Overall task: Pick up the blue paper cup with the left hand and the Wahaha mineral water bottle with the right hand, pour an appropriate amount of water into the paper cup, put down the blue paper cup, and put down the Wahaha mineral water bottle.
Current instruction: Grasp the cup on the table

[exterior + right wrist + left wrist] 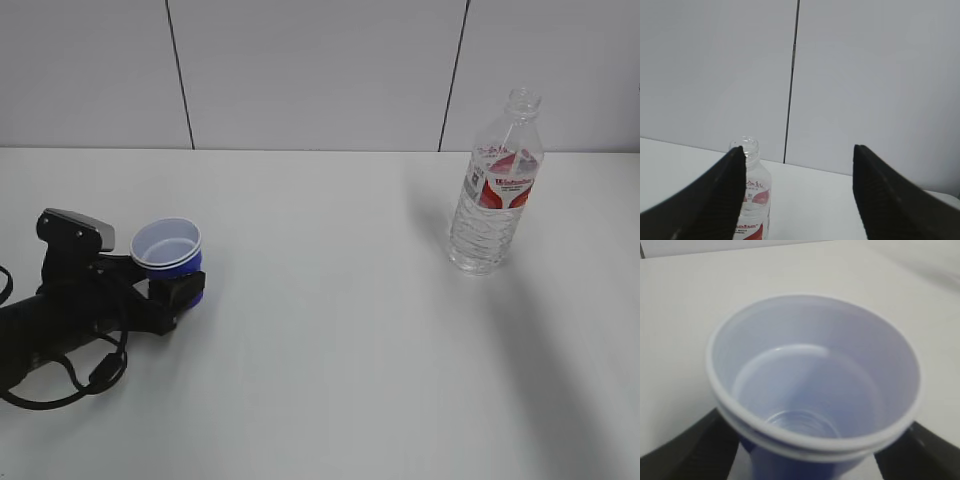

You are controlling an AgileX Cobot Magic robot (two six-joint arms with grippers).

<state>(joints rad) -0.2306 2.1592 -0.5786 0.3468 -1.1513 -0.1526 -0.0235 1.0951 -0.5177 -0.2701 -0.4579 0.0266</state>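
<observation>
The blue paper cup [167,249] stands on the white table at the left, white inside with a double rim. My left gripper [165,276] is open, one finger on each side of the cup. In the left wrist view the cup [810,385] fills the frame, and thin gaps show between its blue wall and the black fingers [695,450]. A faint arc inside is part of the empty cup. The Wahaha bottle [495,185] stands upright and capless at the right. My right gripper [797,195] is open and empty, well short of the bottle [754,200], which shows by its left finger. It is out of the exterior view.
The white table [340,350] runs back to a grey panelled wall [320,70]. The left arm's black cables [90,375] lie on the table at the front left. A soft shadow falls on the table at the front right.
</observation>
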